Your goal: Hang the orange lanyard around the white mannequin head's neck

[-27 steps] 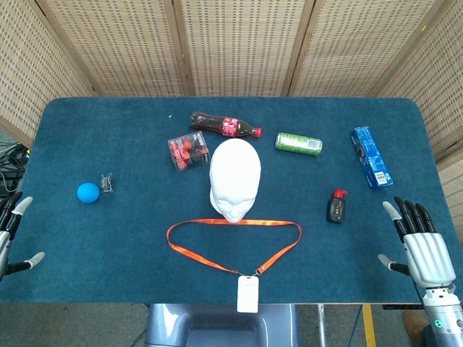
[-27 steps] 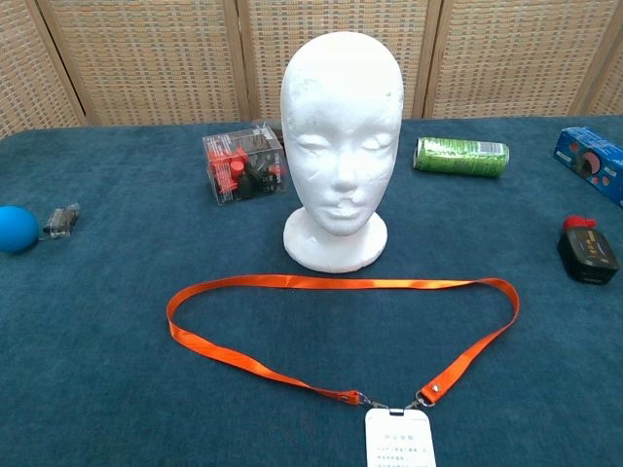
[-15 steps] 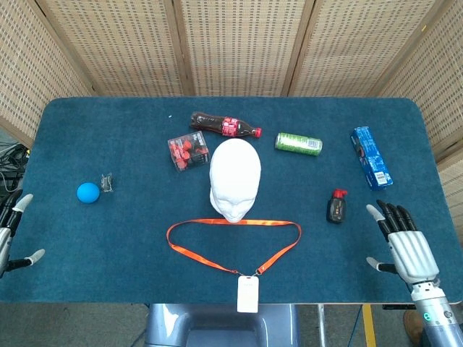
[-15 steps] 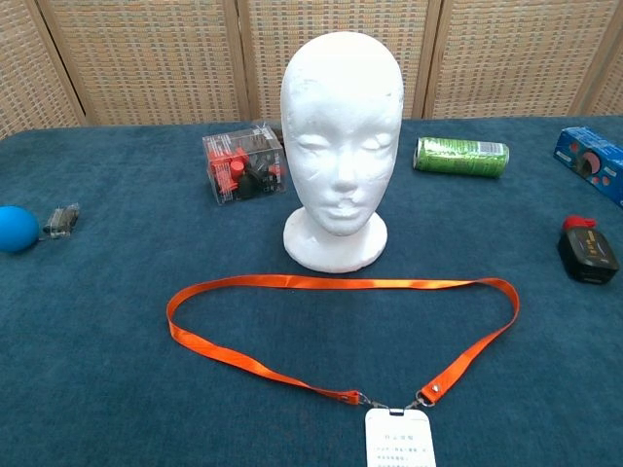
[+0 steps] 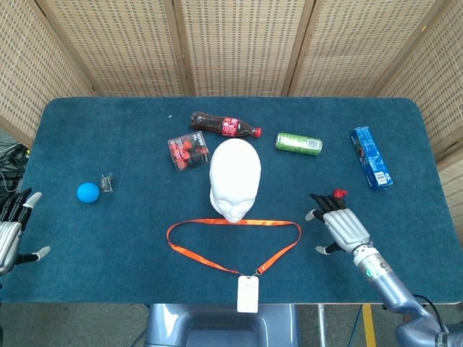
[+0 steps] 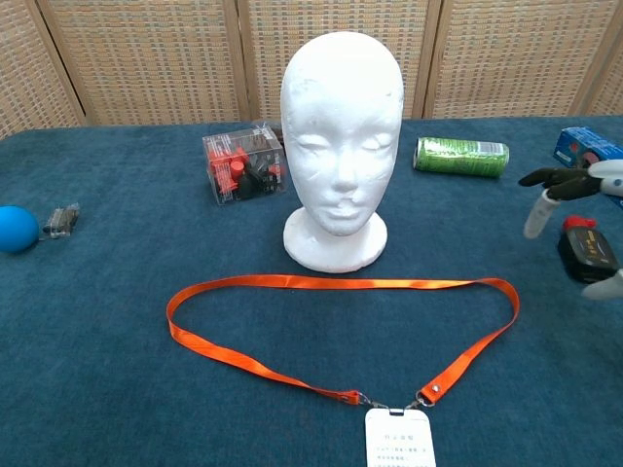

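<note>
Staged lab tabletop: blue felt table (image 5: 130, 238), woven partition screens (image 5: 239, 47), scattered test props.

In the lower right of the head view, the right robot hand (image 5: 343, 226) has a pale silver-grey back ribbed with parallel ridges, one running down to each finger. The fingers turn black toward their ends, while the thumb, set off to one side, ends in a light grey tip. Behind it comes a short pale wrist collar carrying a small green light, then a smooth blue-grey forearm tube. The chest view catches only this hand's black and whitish fingertips (image 6: 541, 178) at the right edge. The left robot hand (image 5: 10, 230), at the lower left edge, shows the same silver back, dark fingers and pale thumb tip.
</note>
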